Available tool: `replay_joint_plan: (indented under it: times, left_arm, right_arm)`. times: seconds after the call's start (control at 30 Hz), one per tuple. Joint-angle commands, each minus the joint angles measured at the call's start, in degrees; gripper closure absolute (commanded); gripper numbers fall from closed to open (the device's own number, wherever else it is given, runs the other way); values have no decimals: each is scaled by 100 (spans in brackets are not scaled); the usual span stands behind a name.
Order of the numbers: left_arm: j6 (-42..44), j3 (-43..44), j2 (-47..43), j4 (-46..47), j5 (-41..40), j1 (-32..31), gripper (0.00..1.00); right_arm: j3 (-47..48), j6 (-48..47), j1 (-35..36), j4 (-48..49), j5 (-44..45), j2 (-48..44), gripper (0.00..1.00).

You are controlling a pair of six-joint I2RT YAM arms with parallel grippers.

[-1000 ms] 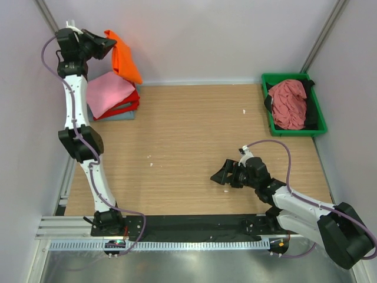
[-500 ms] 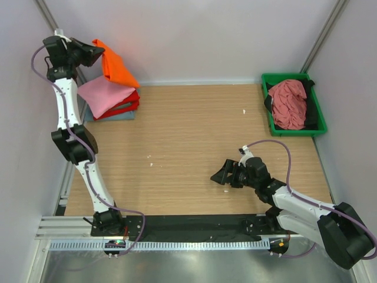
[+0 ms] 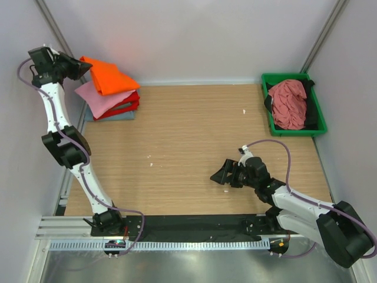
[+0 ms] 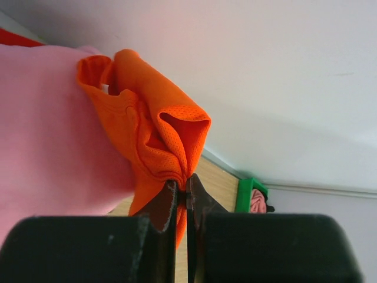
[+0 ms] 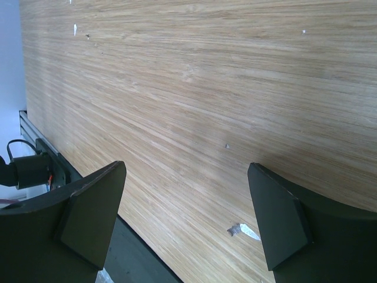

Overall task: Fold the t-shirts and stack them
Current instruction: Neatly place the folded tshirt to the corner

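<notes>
Orange t-shirt (image 3: 107,75) pinched by left fingers (image 4: 167,205) over pink-topped stack (image 3: 101,99); right fingers (image 5: 94,212) spread, empty.

orange t-shirt (image 3: 107,74), pink t-shirt (image 3: 97,98), green tray (image 3: 284,76)

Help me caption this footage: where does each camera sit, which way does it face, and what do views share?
Top external: fixed above and behind the arm bases, looking down on the table; both arms show whole.
Left wrist: rides the raised left arm, looks along the shut left gripper pinching the orange t-shirt over the pink t-shirt.
Right wrist: on the low right arm, looks down at bare wood past the open right gripper.
Shared: top and left wrist both show both t-shirts and the green tray.
</notes>
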Motion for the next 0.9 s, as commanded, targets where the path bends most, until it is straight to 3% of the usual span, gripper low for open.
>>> replay_joint_plan:
  times: [0.0, 0.27, 0.43, 0.6, 0.7, 0.77, 0.87]
  left_arm:
    - [558, 51, -397, -490, 155, 242, 99]
    - [1392, 166, -239, -1306, -222, 365, 96]
    - [1850, 131, -186, -1843, -1452, 356, 95]
    - [1939, 368, -81, -2028, -2242, 356, 93]
    - [2026, 26, -238, -2002, -2622, 347, 93]
    - [2062, -19, -274, -2072, -2956, 339, 86]
    - [2053, 8, -291, -2265, -3317, 338, 63]
  right_arm:
    - [63, -114, 24, 166, 63, 74, 9]
    - [98, -132, 24, 184, 1, 171, 9]
    - [125, -158, 15, 201, -43, 242, 9]
    - [116, -158, 24, 201, -52, 233, 9]
    - [125, -158, 24, 210, -52, 259, 9]
    - [134, -158, 33, 219, -60, 277, 9]
    - [134, -167, 24, 219, -78, 277, 9]
